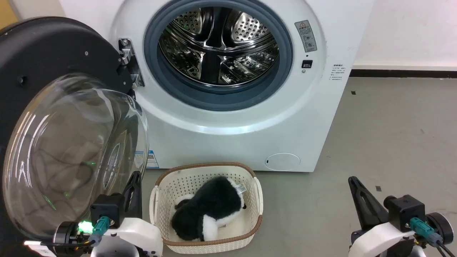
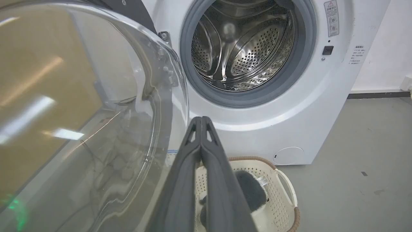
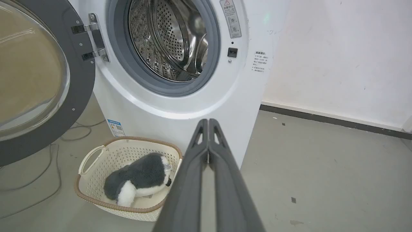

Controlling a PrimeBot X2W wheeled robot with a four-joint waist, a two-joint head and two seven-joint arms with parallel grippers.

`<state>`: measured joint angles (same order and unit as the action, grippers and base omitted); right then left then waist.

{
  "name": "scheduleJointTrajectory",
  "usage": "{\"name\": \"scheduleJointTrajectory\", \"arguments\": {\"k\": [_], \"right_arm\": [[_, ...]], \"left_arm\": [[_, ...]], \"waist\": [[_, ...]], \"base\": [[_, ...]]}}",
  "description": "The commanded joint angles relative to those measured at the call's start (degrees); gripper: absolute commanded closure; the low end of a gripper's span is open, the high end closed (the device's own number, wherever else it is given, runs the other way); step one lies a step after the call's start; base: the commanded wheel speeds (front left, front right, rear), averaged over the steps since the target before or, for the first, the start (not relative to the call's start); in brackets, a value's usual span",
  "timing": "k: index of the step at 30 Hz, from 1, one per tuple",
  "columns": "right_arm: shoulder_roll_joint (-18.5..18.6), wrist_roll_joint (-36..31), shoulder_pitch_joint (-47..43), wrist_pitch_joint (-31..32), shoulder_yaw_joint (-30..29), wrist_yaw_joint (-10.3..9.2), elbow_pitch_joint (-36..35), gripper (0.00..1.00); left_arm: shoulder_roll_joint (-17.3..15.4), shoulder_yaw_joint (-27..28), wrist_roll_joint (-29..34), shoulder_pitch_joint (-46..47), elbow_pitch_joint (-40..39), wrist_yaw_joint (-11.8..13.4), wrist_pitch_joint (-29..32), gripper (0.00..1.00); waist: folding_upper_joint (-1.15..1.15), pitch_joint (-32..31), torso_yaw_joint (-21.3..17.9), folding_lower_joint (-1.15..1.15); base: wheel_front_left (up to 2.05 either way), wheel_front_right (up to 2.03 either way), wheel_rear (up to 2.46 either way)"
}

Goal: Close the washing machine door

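Door (image 2: 96, 112) open, left of the machine (image 2: 305, 106).
The left gripper (image 2: 201, 120), fingers together, is before the machine; the basket (image 2: 277, 190) stands below its front.

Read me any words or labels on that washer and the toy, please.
Nothing reads clearly.
Grey sticker on the washer: warning triangle, words too small.
Printed lines on its front: too small.
Blue label at its lower corner: blurred.
White tag on the toy: blurred.
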<state>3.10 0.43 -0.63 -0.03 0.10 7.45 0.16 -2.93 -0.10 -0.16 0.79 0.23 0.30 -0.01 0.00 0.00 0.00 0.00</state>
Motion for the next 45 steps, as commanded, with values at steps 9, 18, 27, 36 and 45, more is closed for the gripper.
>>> {"name": "scheduleJointTrajectory", "arguments": {"k": [9, 18, 27, 36, 45], "right_arm": [[-0.2, -0.4, 0.6, 0.0, -0.1, 0.03, -0.2, 1.0], [-0.2, -0.4, 0.6, 0.0, -0.1, 0.03, -0.2, 1.0], [0.0, 0.2, 0.0, -0.3, -0.1, 0.0, 0.1, 0.0], [0.0, 1.3, 0.1, -1.3, -0.6, 0.0, -0.1, 0.0], [0.0, 2.3, 0.3, -2.4, -1.1, 0.01, -0.2, 0.0]], "left_arm": [[0.1, 0.1, 0.2, -0.8, -0.2, -0.3, 0.0, 1.0], [0.1, 0.1, 0.2, -0.8, -0.2, -0.3, 0.0, 1.0], [0.0, -0.1, 0.0, 0.0, 0.1, 0.3, -0.3, 0.0], [-0.1, -0.7, 0.0, 0.2, 0.0, 1.7, -1.4, 0.69], [-0.6, -1.2, 0.3, 0.8, -1.6, 3.4, -2.4, 1.0]], "waist": [[0.0, 0.0, 0.0, 0.0], [0.0, 0.0, 0.0, 0.0], [0.0, 0.0, 0.0, 0.0], [0.0, 0.1, 0.1, 0.0], [0.0, 0.3, 0.5, 0.0]], "base": [[0.0, 0.0, 0.0], [0.0, 0.0, 0.0], [0.0, 0.0, 0.0], [0.0, 0.0, 0.0], [0.0, 0.0, 0.0]]}}
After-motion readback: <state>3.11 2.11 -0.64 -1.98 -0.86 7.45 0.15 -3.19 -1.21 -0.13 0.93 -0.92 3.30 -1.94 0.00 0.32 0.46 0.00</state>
